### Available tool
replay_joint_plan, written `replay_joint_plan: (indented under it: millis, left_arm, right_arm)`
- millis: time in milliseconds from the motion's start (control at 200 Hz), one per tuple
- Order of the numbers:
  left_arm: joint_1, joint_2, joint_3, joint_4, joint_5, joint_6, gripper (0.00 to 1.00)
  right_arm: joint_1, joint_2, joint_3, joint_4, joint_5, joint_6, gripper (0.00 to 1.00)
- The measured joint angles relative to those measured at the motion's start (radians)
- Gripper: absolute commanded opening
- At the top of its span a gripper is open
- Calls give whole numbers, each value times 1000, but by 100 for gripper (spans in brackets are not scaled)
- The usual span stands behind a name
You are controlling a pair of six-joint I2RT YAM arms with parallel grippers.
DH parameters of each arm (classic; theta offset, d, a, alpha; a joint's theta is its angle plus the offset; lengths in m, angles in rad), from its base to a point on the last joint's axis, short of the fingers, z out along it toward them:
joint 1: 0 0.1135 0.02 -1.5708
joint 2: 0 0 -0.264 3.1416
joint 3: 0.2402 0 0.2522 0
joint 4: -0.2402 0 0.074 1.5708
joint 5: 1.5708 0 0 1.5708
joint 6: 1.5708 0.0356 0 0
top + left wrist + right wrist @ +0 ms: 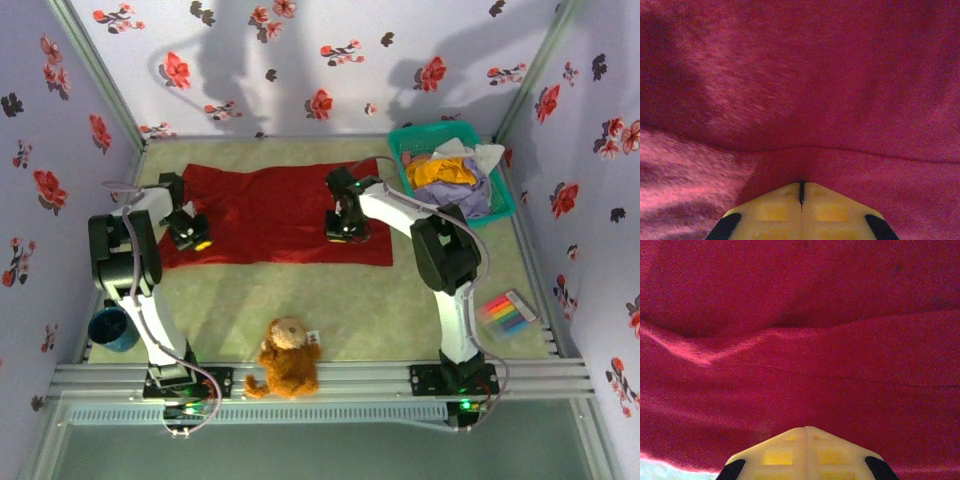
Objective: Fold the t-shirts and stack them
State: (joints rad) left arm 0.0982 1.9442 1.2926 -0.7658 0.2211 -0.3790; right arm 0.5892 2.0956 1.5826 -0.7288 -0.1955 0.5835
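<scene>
- Top external view: the deep-red t-shirt (270, 215) lies spread flat across the far middle of the surface (300, 300).
  - The left hand (190, 240) is down on the shirt's near-left part and the right hand (343, 232) is down near its near-right edge.
  - A mustard-orange shirt (445, 172), a lavender shirt (482, 195) and a white shirt (470, 150) are heaped in the teal basket (505, 205) at the far right corner.
  - A teddy toy (288, 355) sits at the near edge between the arm bases.
- Left wrist view: the left hand (801, 187) is closed, with its jaws meeting in a thin line.
  - The deep-red t-shirt (815, 90) rises in a small tent to its tip, so it seems to be pinching a fold.
  - The bite looks shallow, so a quick lift could pull the cloth free.
- Right wrist view: the right hand (806, 430) is also closed tight, with its tip against the deep-red t-shirt (815, 315).
  - It sits close to the hem, where a sliver of pale surface (655, 467) shows.
  - I cannot tell whether any cloth is caught between its jaws.
- Judged risks:
  - If one side holds and the other does not, the fold will come over skewed or bunched.
  - A pinch that catches a single layer would drag the top layer and leave the back lying.
  - Pulling the hands apart unevenly would wrinkle the middle.
</scene>
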Motion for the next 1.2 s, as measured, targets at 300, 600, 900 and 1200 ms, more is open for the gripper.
replay_joint_plan:
  millis: [300,600,900,1200]
  left_arm:
    - [28,2,-7,-11,34,-4,0]
    - [33,-113,-176,-2,71,-51,0]
    - [9,-333,-436,20,74,-152,20]
    - [32,-283,-123,-155,111,-160,52]
  right_arm:
    - [-1,-50,-158,87,-12,5,1]
    - [19,-192,-365,124,-43,47,2]
    - [79,-328,-523,44,-47,89,35]
    - [87,-356,-355,-145,-53,53,54]
